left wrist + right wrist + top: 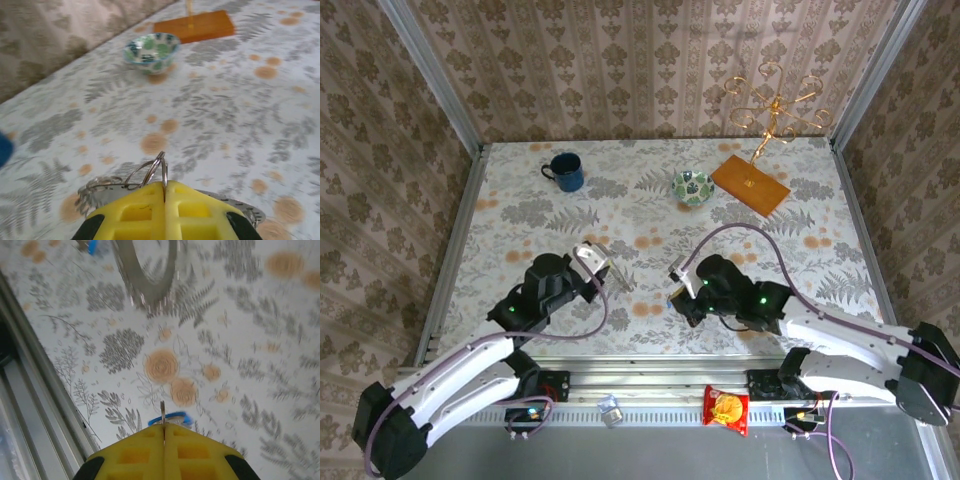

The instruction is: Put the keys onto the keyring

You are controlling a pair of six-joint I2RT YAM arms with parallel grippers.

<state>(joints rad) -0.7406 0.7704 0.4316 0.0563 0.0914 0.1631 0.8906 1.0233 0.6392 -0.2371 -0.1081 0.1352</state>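
Note:
My left gripper is shut on the keyring, its yellow pads pinching a thin wire loop. The flat grey band of the keyring shows low behind the fingers. It is held clear of the table. My right gripper is shut on one of the keys. A thin silvery edge sticks up between the pads and the blue head shows just past them. Another blue key head sits beside the keyring at the top of the right wrist view.
A blue mug stands at the back left. A green patterned bowl and the orange base of a gold stand are at the back right. A snack packet lies on the front rail.

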